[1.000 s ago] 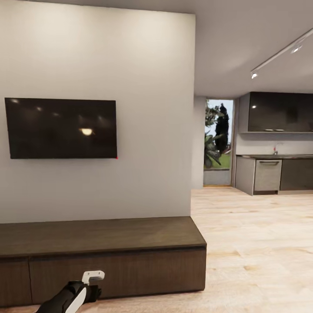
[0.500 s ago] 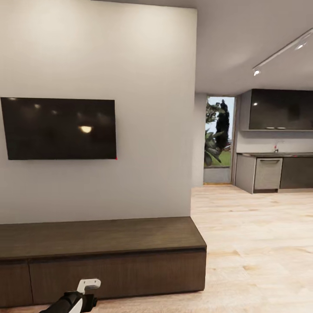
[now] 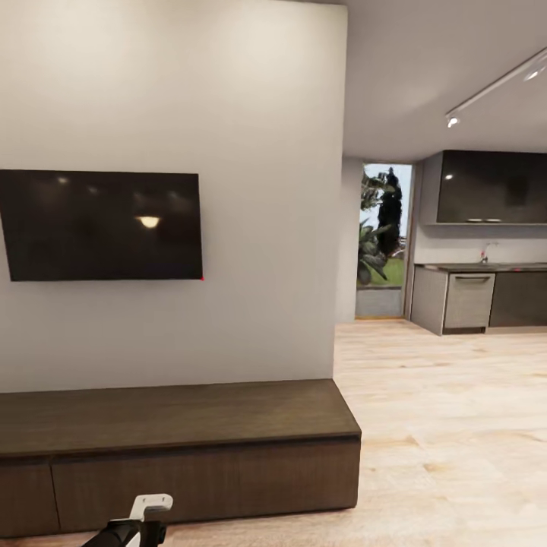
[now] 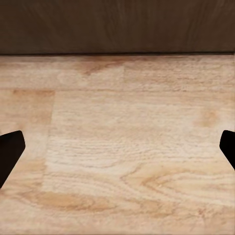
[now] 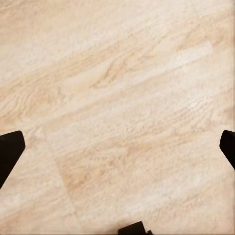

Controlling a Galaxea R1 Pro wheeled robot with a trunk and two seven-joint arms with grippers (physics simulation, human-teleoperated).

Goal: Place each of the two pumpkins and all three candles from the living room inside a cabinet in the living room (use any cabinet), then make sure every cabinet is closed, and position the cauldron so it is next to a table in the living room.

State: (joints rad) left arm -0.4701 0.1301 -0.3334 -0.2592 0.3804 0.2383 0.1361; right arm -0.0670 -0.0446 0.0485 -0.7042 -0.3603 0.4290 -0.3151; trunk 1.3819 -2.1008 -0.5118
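Observation:
The long, low dark-brown cabinet (image 3: 175,425) stands against the white wall straight ahead, all its flat fronts shut and its top bare. My left arm (image 3: 137,528) reaches in low in front of it. In the left wrist view the left gripper (image 4: 117,152) is open over the wooden floor, with the cabinet's base (image 4: 117,24) just beyond it. The right gripper (image 5: 117,152) is open too, with floorboards between its fingers. The pumpkins, candles, cauldron and table are out of view.
A black TV (image 3: 102,226) hangs on the wall above the cabinet. To the right, light wooden floor (image 3: 441,425) runs to a kitchen with grey cupboards (image 3: 467,301) and a doorway onto greenery (image 3: 382,258).
The head view has shifted slightly, so the camera moved. My left arm sits lower in the picture than a second ago. The cabinet is unchanged.

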